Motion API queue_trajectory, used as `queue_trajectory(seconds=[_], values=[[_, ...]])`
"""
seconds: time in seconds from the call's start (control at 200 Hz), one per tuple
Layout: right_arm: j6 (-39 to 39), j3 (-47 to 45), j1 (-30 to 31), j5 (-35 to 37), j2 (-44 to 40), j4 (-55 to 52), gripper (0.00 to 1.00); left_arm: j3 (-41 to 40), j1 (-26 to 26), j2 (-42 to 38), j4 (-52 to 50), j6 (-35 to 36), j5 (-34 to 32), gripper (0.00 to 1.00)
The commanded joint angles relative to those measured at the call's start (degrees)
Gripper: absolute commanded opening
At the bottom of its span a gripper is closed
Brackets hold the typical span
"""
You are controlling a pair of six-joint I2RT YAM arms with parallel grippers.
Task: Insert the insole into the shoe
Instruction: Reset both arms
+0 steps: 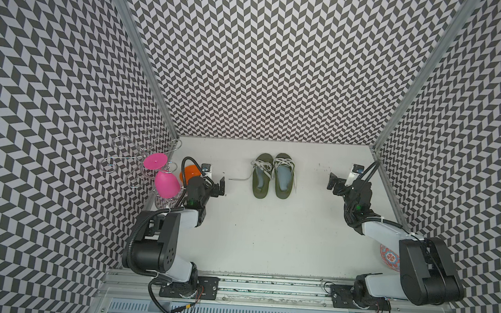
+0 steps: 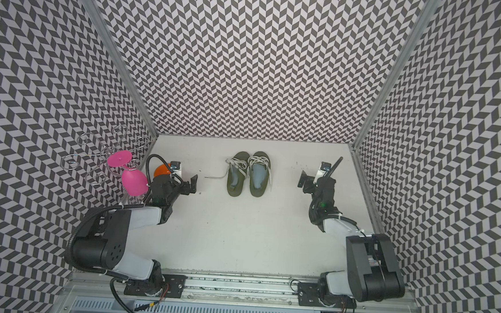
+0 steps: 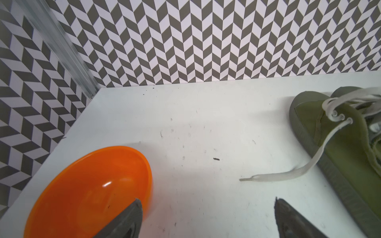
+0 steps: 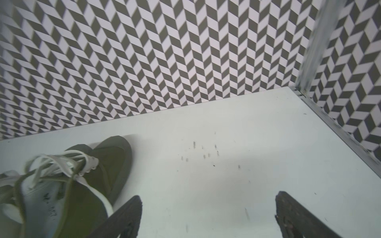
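Two olive green shoes stand side by side at the back middle of the table, the left shoe point(image 1: 261, 190) point(image 2: 235, 189) and the right shoe point(image 1: 283, 192) point(image 2: 257, 190). A pale grey insole lies inside each: one point(image 1: 260, 178) in the left shoe, one point(image 1: 284, 177) point(image 4: 41, 197) in the right shoe. A loose white lace point(image 3: 288, 173) trails off the left shoe point(image 3: 340, 148). My left gripper point(image 1: 222, 185) point(image 3: 207, 200) hangs open and empty to the left of the shoes. My right gripper point(image 1: 332, 181) point(image 4: 209, 195) is open and empty to their right, beside the right shoe point(image 4: 111, 162).
An orange bowl point(image 1: 189, 171) point(image 3: 92, 191) sits just behind my left gripper. A pink goblet point(image 1: 167, 183) hangs on a wire rack point(image 1: 130, 158) at the left wall. A patterned plate point(image 1: 389, 258) lies under my right arm. Patterned walls close three sides.
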Motion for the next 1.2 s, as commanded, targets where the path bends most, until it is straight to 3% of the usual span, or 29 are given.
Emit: queue_trajectory(seconds=[0.0, 0.16, 0.265, 0.3, 0.345, 0.396, 0.486, 0.606, 0.761, 1.197], values=[[1.6, -3.4, -4.2, -2.0, -1.2, 7.5, 1.00, -2.1, 0.8, 1.4, 12.8, -0.1, -1.3, 0.99], [-0.8, -10.2, -4.5, 1.2, 0.9, 20.3, 1.00, -6.9, 1.5, 0.7, 21.3, -0.3, 0.2, 1.00], [-6.8, -12.6, -4.6, -2.9, 1.7, 27.6, 1.00, -12.1, 1.6, 3.4, 34.0, -1.4, -1.7, 0.99], [-6.7, -12.9, -4.6, -3.1, 3.8, 29.6, 1.00, -11.3, 1.7, 3.0, 31.5, -1.2, -1.5, 0.99], [-7.1, -15.3, -4.5, -4.5, 7.7, 38.1, 1.00, -10.1, 1.7, 1.4, 26.0, -1.5, -1.3, 1.00], [-7.3, -19.4, -4.3, -3.9, 11.0, 49.9, 1.00, -11.1, 1.8, 2.8, 30.7, -1.3, -1.3, 1.00], [-7.3, -16.0, -4.3, -3.9, 6.7, 36.4, 1.00, -10.2, 1.8, 1.7, 27.0, -1.4, -1.2, 0.99], [-7.0, -19.1, -4.4, -3.3, 10.3, 47.9, 1.00, -10.8, 1.7, 2.2, 29.1, -1.2, -1.3, 1.00], [-7.0, -15.3, -4.3, -3.3, 7.4, 37.0, 1.00, -11.1, 1.5, 2.0, 29.5, -1.1, -1.9, 1.00], [-8.6, -14.3, -3.8, -5.4, 8.0, 36.2, 1.00, -11.1, 1.5, 1.9, 29.4, -1.2, -1.8, 1.00]])
